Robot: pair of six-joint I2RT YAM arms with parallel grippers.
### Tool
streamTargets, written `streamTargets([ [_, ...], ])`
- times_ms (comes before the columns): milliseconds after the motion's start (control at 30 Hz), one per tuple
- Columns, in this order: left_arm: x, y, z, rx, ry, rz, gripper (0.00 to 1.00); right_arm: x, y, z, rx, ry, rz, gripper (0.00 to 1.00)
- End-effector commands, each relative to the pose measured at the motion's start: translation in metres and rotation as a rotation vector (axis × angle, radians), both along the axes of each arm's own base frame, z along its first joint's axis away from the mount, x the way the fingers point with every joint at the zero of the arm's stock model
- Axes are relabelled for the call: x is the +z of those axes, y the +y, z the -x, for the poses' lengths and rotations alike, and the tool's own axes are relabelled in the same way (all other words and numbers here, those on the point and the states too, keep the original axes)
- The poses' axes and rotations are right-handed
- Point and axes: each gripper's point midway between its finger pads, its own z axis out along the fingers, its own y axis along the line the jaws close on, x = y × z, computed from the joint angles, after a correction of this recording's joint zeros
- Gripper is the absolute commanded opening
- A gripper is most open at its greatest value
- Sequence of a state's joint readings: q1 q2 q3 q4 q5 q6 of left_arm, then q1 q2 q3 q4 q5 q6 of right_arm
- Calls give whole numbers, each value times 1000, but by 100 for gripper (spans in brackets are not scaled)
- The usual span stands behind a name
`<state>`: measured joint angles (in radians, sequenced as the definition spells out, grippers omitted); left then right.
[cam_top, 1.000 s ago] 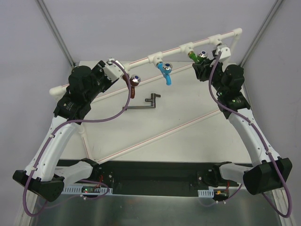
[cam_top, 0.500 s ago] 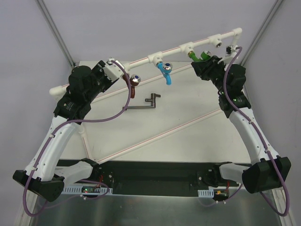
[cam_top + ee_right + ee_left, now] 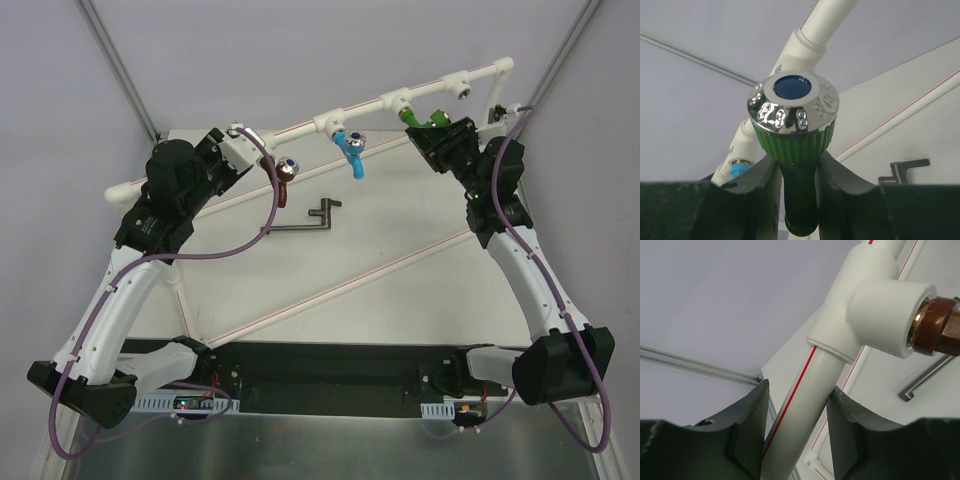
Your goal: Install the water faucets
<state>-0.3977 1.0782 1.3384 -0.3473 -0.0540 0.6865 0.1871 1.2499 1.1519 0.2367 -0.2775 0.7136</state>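
green faucet [image 3: 795,137]: sitting at the third tee [image 3: 395,101] from the left on the white pipe frame [image 3: 300,128], probably being screwed in.
right gripper [image 3: 799,170]: clamping the green faucet's neck under its silver cap.
reddish-brown faucet [image 3: 283,180]: hanging from the left tee [image 3: 865,305], looking seated.
blue faucet [image 3: 350,152]: hanging from the second tee [image 3: 328,124] from the left.
left gripper [image 3: 795,432]: squeezing the pipe just beside the left tee, bracing it.
remaining: likely only the green one's tightening.

The pipe frame [image 3: 362,108] bars the table's [image 3: 380,220] far side, brown faucet [image 3: 284,185] and blue faucet [image 3: 350,155] hanging under it. Pipe fills the gap between the left fingers [image 3: 747,435], the green faucet [image 3: 795,140] that between the right fingers [image 3: 760,195]. Mid-table lies open around a bent bar [image 3: 312,218].
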Motion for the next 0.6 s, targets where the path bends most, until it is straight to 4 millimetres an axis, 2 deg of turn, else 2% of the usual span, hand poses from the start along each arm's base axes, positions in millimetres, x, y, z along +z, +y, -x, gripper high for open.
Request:
streamTargets([
  [0, -64, -11, 22, 56, 292, 189, 0, -11, -9, -27, -80, 95, -200, 2],
  [167, -65, -11, 22, 60, 293, 185, 0, -6, -7, -31, -60, 149, -330, 2],
  [567, -68, -11, 21, 62, 300, 179, 0, 0, -7, -34, -22, 243, -498, 2],
])
